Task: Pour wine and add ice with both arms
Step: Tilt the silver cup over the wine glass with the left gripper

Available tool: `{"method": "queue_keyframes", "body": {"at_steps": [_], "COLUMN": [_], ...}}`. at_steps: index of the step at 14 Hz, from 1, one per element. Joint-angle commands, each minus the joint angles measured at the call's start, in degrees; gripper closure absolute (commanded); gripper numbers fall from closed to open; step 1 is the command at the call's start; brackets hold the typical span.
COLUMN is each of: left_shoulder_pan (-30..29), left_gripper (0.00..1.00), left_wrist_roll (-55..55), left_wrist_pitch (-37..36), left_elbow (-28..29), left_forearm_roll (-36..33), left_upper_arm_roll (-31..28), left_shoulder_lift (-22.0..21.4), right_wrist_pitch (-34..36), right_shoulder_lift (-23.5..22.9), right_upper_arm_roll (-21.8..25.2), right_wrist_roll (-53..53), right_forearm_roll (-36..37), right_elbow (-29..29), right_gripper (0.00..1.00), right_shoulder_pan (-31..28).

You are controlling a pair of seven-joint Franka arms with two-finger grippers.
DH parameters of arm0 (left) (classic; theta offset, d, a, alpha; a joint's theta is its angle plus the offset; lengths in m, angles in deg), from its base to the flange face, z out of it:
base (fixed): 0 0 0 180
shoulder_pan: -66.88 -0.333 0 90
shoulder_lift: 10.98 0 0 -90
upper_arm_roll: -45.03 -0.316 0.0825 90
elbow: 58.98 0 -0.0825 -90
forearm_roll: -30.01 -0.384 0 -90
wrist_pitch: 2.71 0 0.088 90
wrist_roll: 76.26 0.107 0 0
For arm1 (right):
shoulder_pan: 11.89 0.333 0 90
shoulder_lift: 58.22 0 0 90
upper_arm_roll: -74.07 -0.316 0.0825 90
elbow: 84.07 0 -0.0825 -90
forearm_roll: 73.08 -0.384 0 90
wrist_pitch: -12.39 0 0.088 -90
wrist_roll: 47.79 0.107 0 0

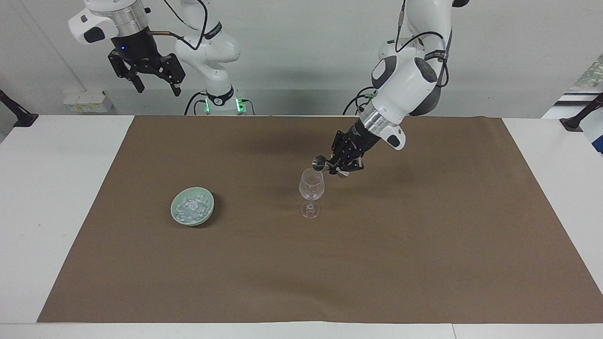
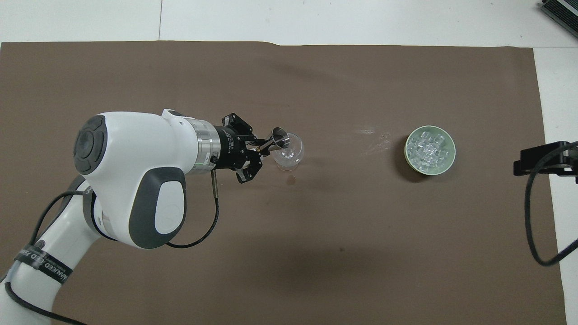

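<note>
A clear wine glass [image 1: 311,188] [image 2: 288,152] stands upright at the middle of the brown mat. My left gripper [image 1: 335,165] [image 2: 261,145] is shut on a small steel jigger [image 1: 320,163] [image 2: 280,137] and holds it tilted over the rim of the glass. The ice [image 1: 191,207] [image 2: 428,149] lies as several clear chunks in a pale green bowl [image 1: 176,217] [image 2: 447,166] toward the right arm's end of the table. My right gripper [image 1: 151,75] is open and empty, raised high above the right end of the table, where the right arm waits.
The brown mat [image 1: 424,245] covers most of the white table [image 1: 47,197]. A small dark spot [image 2: 292,181] lies on the mat next to the glass. A black cable and bracket [image 2: 542,162] show at the right arm's end in the overhead view.
</note>
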Motion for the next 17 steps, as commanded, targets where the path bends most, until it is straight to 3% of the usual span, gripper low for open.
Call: {"method": "queue_keyframes", "body": {"at_steps": [1, 5, 17], "left_shoulder_pan": [0.4, 0.4, 0.4], "left_gripper": [1.00, 1.00, 1.00], "left_wrist_roll": [-1.8, -11.3, -11.0], "left_wrist_pitch": [0.0, -0.7, -8.0], "left_elbow": [-1.6, -4.9, -7.0], "left_forearm_roll": [-1.7, -13.2, -18.0], "left_upper_arm_roll": [-0.1, 1.4, 2.8], "left_shoulder_lift": [1.2, 4.0, 4.4], "right_wrist_pitch": [-0.9, -0.9, -1.0], "right_shoulder_lift": [0.5, 0.5, 0.5], "right_upper_arm_roll": [-0.2, -0.2, -0.2], "right_wrist_roll": [-1.3, -1.3, -1.3], "right_forearm_roll": [0.0, 0.0, 0.0], "right_elbow": [0.5, 0.5, 0.5], "right_gripper": [0.00, 0.00, 0.00], "right_shoulder_pan": [-0.5, -0.5, -0.5]}}
